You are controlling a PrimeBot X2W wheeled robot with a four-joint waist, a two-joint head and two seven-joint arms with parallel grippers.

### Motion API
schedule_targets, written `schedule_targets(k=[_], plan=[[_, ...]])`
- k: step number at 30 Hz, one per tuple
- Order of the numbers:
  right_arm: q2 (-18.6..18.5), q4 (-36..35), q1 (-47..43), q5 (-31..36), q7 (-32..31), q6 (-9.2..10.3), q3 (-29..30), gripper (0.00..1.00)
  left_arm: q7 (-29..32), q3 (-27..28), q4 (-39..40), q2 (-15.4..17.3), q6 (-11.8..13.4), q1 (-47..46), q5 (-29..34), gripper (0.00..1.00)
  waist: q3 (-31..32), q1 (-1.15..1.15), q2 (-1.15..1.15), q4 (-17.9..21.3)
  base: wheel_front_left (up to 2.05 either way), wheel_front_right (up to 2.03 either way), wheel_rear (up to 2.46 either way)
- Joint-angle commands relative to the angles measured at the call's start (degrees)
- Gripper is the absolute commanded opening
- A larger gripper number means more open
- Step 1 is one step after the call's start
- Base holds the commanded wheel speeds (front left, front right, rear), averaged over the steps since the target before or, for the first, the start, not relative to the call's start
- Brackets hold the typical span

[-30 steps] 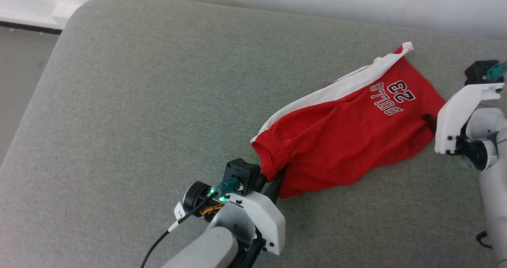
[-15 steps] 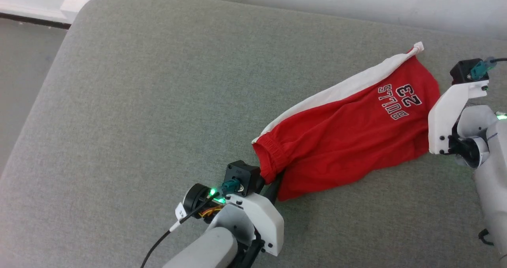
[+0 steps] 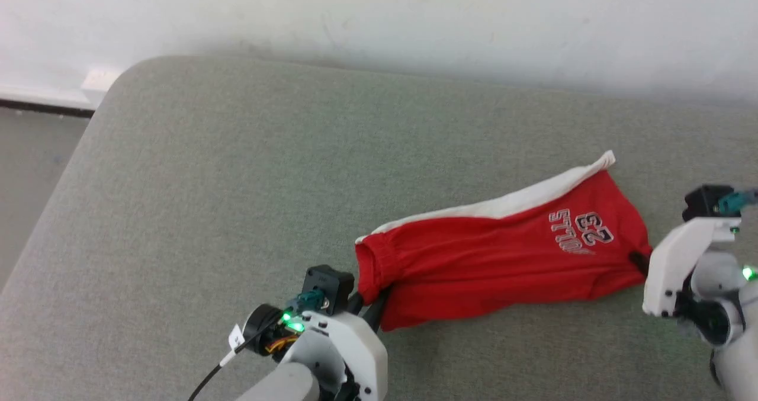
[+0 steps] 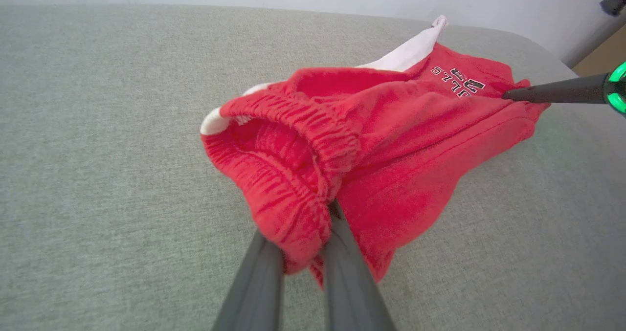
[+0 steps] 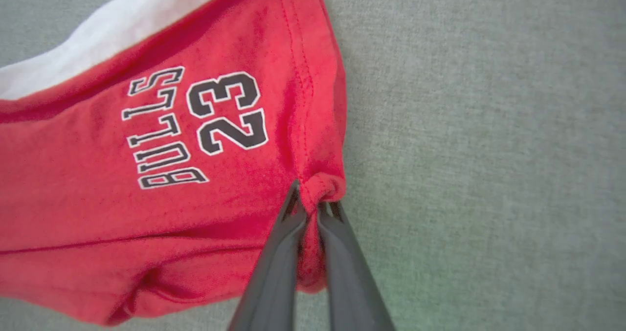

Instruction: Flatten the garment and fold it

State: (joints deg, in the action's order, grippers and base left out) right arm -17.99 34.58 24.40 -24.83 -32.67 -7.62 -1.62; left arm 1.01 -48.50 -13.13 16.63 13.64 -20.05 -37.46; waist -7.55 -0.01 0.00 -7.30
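Note:
The garment point(image 3: 497, 265), red shorts with a white side stripe and "23" lettering, is stretched in a narrow band between my two grippers over the grey cushion point(image 3: 237, 182). My left gripper point(image 3: 374, 294) is shut on the elastic waistband at the band's left end. In the left wrist view that waistband point(image 4: 293, 140) bunches over my left gripper point(image 4: 305, 228). My right gripper point(image 3: 641, 263) is shut on the leg hem at the right end. The right wrist view shows the right gripper point(image 5: 309, 194) pinching a small fold of hem beside the lettering point(image 5: 195, 125).
The cushion's rounded corner point(image 3: 118, 75) lies at the far left, with floor point(image 3: 29, 170) beyond it. A pale wall point(image 3: 414, 22) runs along the back. The other arm's dark finger point(image 4: 552, 91) crosses the left wrist view's right side.
My right gripper has shut on the leg hem. The shorts now stretch tauter and narrower between both grippers. The head camera has tilted up, showing more wall.

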Motion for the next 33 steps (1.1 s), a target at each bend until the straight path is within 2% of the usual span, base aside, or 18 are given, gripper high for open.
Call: schedule_targets(k=[1,5,13,17,22,23,24,25,28,33], plan=[[0.0,-3.3,-4.0,-1.0,0.6,0.13,1.0,0.0,0.2,0.2,0.6,1.2,-0.3,1.6,-1.0,0.0,3.4,0.01,0.0,2.4,0.0,0.0,0.0],[2.3,-12.6,-12.7,-2.3,1.2,0.13,5.1,0.0,1.6,-0.3,2.0,3.0,-1.2,3.7,-2.1,0.0,5.0,0.01,0.0,3.2,0.0,0.0,0.0],[11.9,-30.6,-30.2,1.7,0.4,0.13,12.6,0.0,4.8,-2.0,3.8,7.0,-2.9,7.0,-3.5,0.0,5.5,0.01,0.0,4.5,0.0,0.0,0.0],[14.3,-33.6,-34.9,2.6,-0.1,0.13,12.5,0.0,6.8,-2.9,3.8,8.5,-3.6,8.5,-4.5,0.0,5.3,0.01,0.0,5.0,0.0,0.0,0.0],[14.9,-32.0,-36.1,4.9,1.0,0.13,11.8,0.0,7.4,-3.1,2.5,8.8,-4.1,9.5,-5.6,0.0,4.9,0.01,0.0,5.0,0.0,0.0,0.0],[14.9,-31.8,-35.8,5.7,1.4,0.13,11.7,0.38,7.4,-3.3,2.2,8.7,-4.3,9.5,-5.6,0.0,4.8,0.01,0.0,4.9,0.0,0.0,0.0],[14.8,-31.7,-35.5,6.3,1.8,0.13,11.5,1.0,7.2,-3.5,1.9,8.7,-4.5,9.4,-5.4,0.42,4.8,0.01,0.0,4.8,0.0,0.0,0.0],[14.5,-31.9,-35.2,6.5,1.9,0.13,11.0,1.0,6.8,-3.4,1.7,8.6,-4.4,9.3,-5.2,1.0,4.9,0.01,0.0,4.6,0.0,0.0,0.0],[13.8,-32.6,-34.6,6.2,2.0,0.13,11.1,1.0,6.2,-3.5,1.2,8.3,-4.4,9.1,-4.9,1.0,5.2,0.01,0.0,4.2,0.0,0.0,0.0],[9.9,-36.4,-33.9,6.1,-0.2,0.13,11.5,1.0,1.9,-2.4,3.0,8.6,-3.8,8.9,-3.7,1.0,6.4,0.01,0.0,2.9,0.0,0.0,0.0]])
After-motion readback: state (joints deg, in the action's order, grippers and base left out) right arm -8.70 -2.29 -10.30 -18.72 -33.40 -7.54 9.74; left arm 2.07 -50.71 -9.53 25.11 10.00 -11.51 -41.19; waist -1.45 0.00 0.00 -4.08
